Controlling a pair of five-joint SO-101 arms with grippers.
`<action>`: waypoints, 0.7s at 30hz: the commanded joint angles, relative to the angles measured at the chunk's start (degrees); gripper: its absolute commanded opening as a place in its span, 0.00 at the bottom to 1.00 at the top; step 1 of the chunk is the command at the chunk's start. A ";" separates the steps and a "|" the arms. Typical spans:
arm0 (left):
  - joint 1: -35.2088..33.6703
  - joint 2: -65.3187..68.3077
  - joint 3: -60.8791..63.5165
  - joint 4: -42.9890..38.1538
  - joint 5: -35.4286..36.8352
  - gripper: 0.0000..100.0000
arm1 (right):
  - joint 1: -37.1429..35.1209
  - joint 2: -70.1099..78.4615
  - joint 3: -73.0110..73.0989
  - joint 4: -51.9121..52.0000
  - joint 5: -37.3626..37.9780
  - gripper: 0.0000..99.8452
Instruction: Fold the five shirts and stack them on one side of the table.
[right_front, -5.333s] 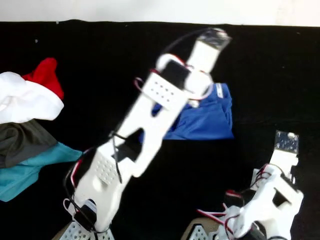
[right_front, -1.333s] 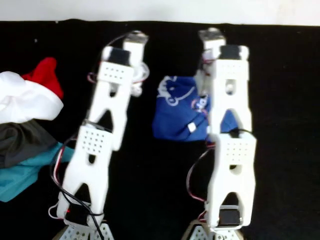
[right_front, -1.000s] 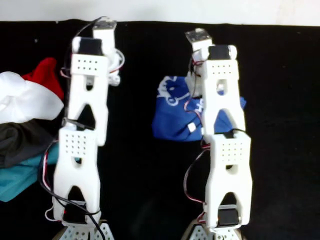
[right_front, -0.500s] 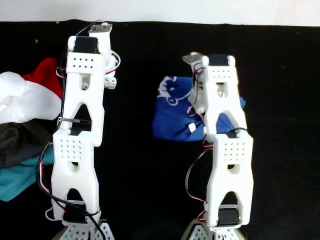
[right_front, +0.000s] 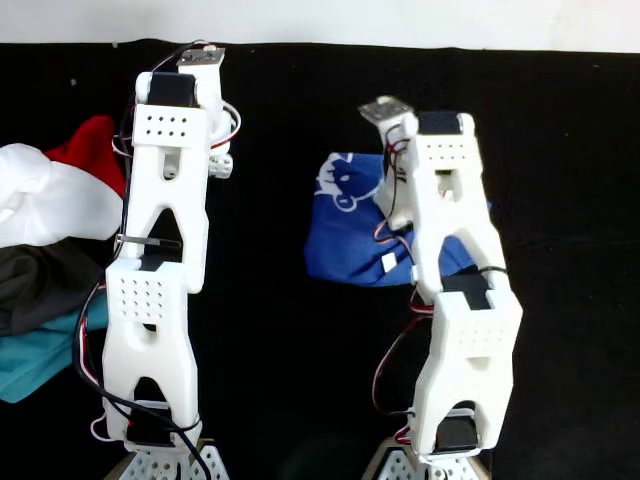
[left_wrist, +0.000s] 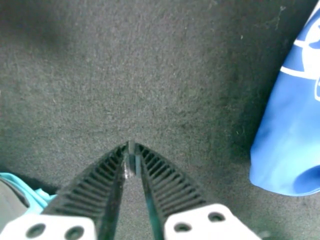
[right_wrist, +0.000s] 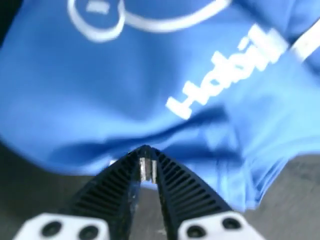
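Two white arms reach over a black cloth tabletop (right_front: 560, 150), with one blue folded shirt with white print (right_front: 350, 225) between them.

The blue shirt lies flat with its print facing up. Its long way runs across, from the left arm's side to the right arm's side, and the white drawing sits at its far corner on the left arm's side. The left claw (left_wrist: 131, 155) is closed tight with nothing in it, over bare tabletop just beside the blue shirt. The right claw (right_wrist: 145, 162) is closed too, tips together right at the blue shirt's edge; I cannot tell if it pinches any cloth. Well apart from the blue shirt, past the left arm, lies a messy heap: a white shirt (right_front: 50, 200), a red shirt (right_front: 95, 145), a dark grey shirt (right_front: 40, 280) and a teal shirt (right_front: 40, 350).
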 joint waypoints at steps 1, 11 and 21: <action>-0.40 -3.91 -0.48 0.35 0.26 0.01 | -0.48 2.68 0.13 -3.47 0.35 0.01; -0.40 -3.82 -0.48 0.26 0.26 0.01 | 3.30 4.44 0.04 8.75 0.79 0.01; -0.40 -3.82 -0.48 0.26 0.26 0.01 | 10.24 3.12 0.92 12.97 8.00 0.01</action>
